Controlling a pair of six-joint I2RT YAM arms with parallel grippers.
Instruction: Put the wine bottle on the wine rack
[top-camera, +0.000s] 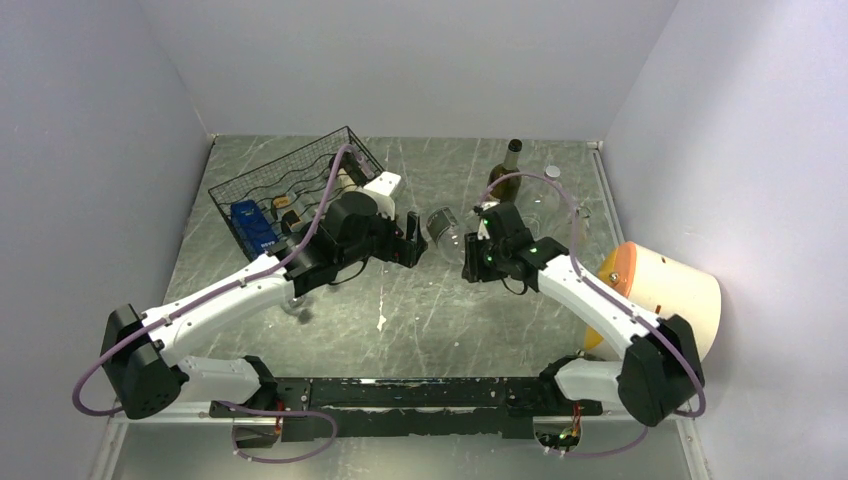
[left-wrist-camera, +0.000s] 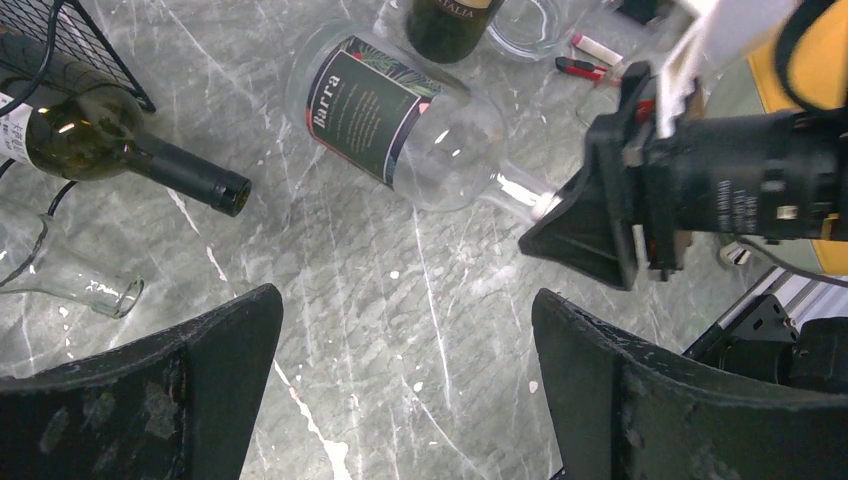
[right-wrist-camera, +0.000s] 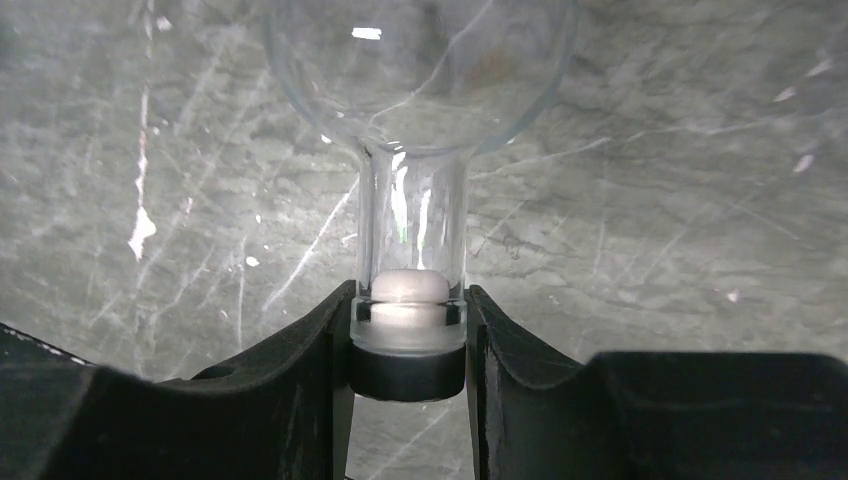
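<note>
The wine bottle (left-wrist-camera: 400, 110) is clear glass with a dark "Barra" label and a black-capped stopper. It is held tilted above mid-table in the top view (top-camera: 440, 222). My right gripper (right-wrist-camera: 408, 340) is shut on the bottle's neck (right-wrist-camera: 412, 230) just at the stopper; it also shows in the top view (top-camera: 472, 250). My left gripper (left-wrist-camera: 405, 350) is open and empty, hovering over bare table just left of the bottle (top-camera: 412, 240). The black wire wine rack (top-camera: 290, 185) stands at the back left, behind my left arm, with bottles in it.
A dark green bottle (left-wrist-camera: 90, 140) and a clear bottle (left-wrist-camera: 60, 280) stick out of the rack's edge (left-wrist-camera: 60, 30). A dark upright bottle (top-camera: 508, 170) and a clear glass one (top-camera: 552, 190) stand at the back. A cream-and-orange object (top-camera: 660, 295) lies at the right wall.
</note>
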